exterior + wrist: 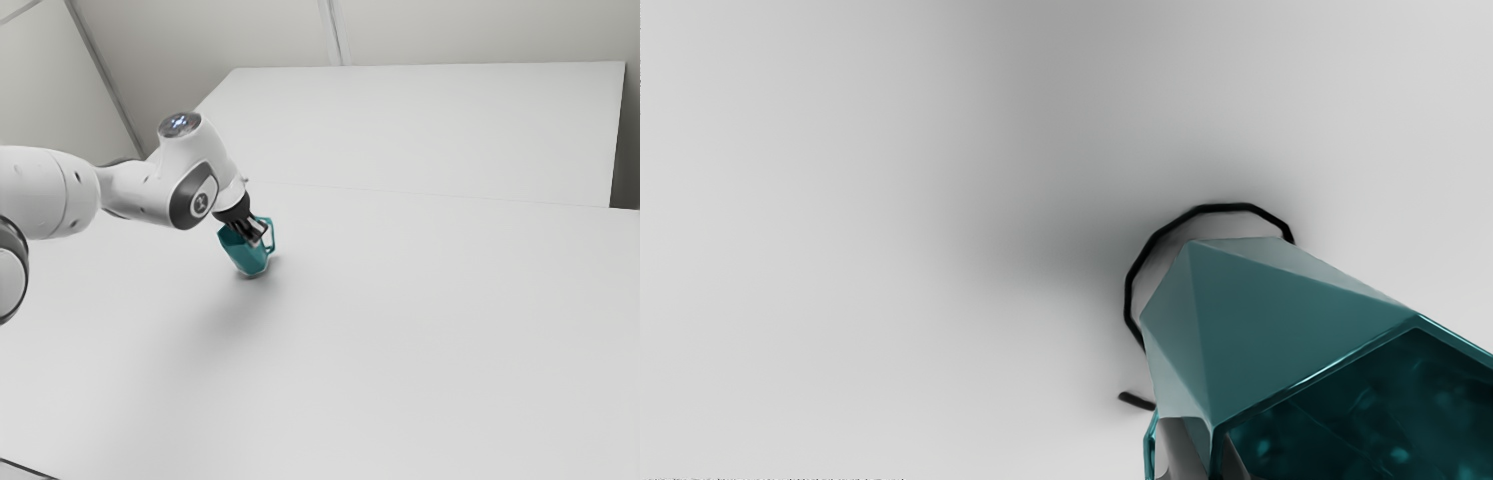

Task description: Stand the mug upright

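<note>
In from the table's (430, 330) far edge, the nearly closed gripper (1206, 445) pinches the mug's (248, 259) wall: probably stiff, slick, best held there.

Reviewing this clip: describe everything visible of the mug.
The mug is teal and faceted, glossy like glazed or plastic ware, with a darker interior and an angular handle on the exterior view's right. It leans, mouth toward the exterior view's left, low over the table; base contact is unclear. The claw pinches its wall beside the handle, one finger inside.
</note>
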Available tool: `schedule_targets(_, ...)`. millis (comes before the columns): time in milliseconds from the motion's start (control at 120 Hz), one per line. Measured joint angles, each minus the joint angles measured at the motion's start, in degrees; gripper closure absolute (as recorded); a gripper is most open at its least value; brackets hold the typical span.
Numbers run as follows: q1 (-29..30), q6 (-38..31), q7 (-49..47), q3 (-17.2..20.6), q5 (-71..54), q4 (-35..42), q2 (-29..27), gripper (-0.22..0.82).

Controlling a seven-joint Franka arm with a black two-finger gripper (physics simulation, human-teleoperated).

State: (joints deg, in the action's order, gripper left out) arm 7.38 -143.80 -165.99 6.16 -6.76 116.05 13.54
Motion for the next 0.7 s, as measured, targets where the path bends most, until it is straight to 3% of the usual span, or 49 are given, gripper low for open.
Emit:
schedule_targets(67, -0.05, -0.15, -0.01, 0.0, 0.19, -0.01, 0.01, 0.77)
schedule_targets(258, -0.08, 0.2, -0.01, 0.07, 0.27, -0.17, -1.0, 0.36)
schedule_targets(433, -0.44, 3.46, -0.01, -0.12, 0.81, -0.17, -5.84, 0.16)
schedule_targets(550, -1.66, 11.89, -0.01, -2.96, 2.44, -2.27, -10.38, 0.09)
schedule_targets(700, -1.72, 29.52, -0.01, -4.11, 2.73, -15.51, -12.1, 0.04)
